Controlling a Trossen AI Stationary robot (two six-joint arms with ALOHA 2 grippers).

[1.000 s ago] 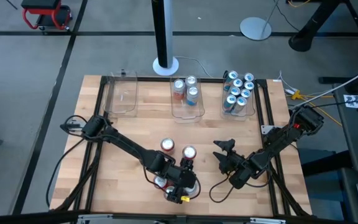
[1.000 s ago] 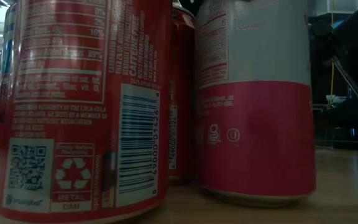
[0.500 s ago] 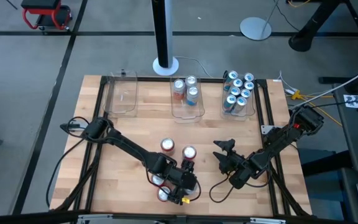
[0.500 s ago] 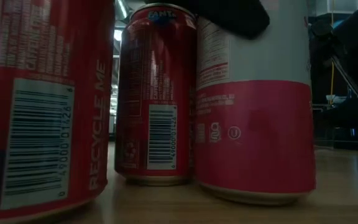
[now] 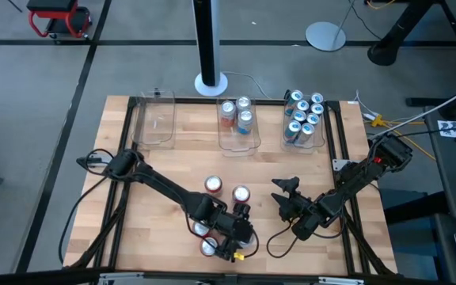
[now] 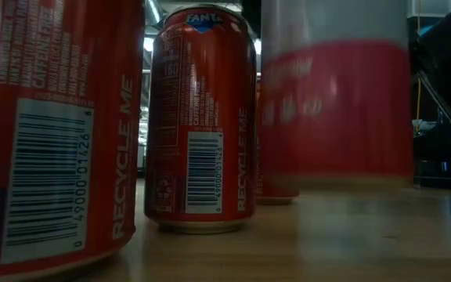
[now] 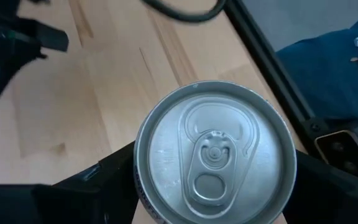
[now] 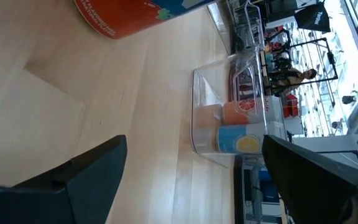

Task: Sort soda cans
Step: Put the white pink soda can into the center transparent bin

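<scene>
Three bins sit along the table's (image 5: 172, 170) far edge: left bin (image 5: 155, 120) w/ no cans, middle bin (image 5: 239, 127) w/ three cans, right bin (image 5: 303, 120) packed w/ cans. Two cans stand side by side mid-table, one (image 5: 213, 185) left of the other (image 5: 241, 194); nearer the front edge, just in front of them, the left gripper (image 5: 240, 235) sits around a can (image 7: 215, 160), w/ another can (image 5: 208, 248) just left of it. Right gripper (image 5: 285, 190) is right of the pair, apart from all cans.
</scene>
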